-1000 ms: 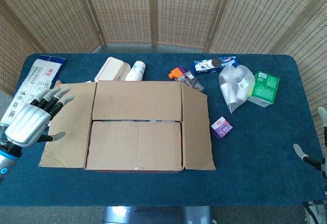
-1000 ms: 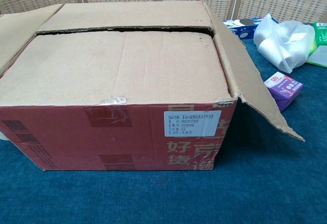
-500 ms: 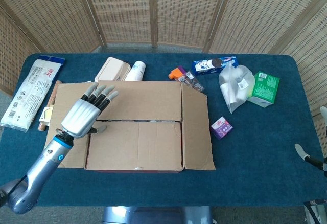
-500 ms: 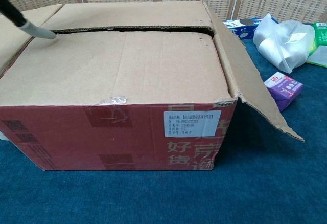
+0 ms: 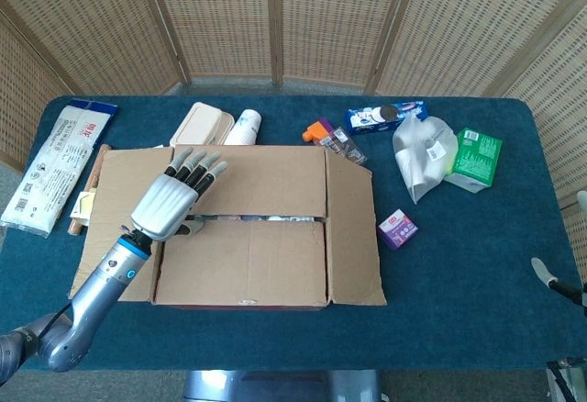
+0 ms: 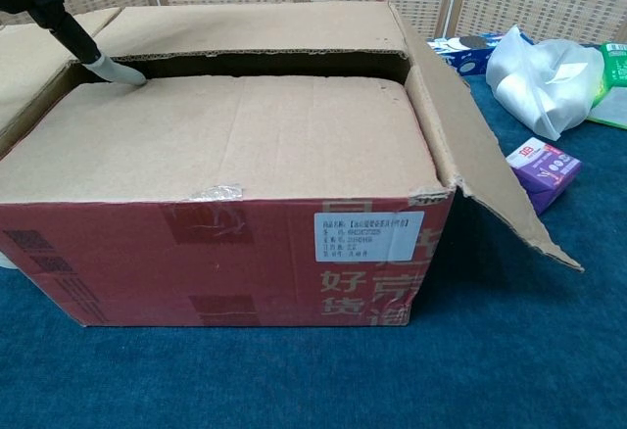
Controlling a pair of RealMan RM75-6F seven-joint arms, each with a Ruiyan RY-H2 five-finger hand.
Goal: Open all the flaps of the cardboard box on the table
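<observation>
Two long flaps of the cardboard box (image 5: 246, 223) lie nearly closed; both side flaps are folded outward. The box sits mid-tabletop (image 5: 459, 273), red front wall toward the robot. The left hand (image 5: 172, 202) hovers over the box's left end, fingers (image 5: 204, 165) spread and extended over the far flap (image 5: 248, 180), holding nothing. In the chest view one fingertip (image 6: 118, 70) touches the near flap (image 6: 230, 130) at the seam's left corner. The right hand (image 5: 559, 283) shows only at the frame's right edge; its pose cannot be told.
</observation>
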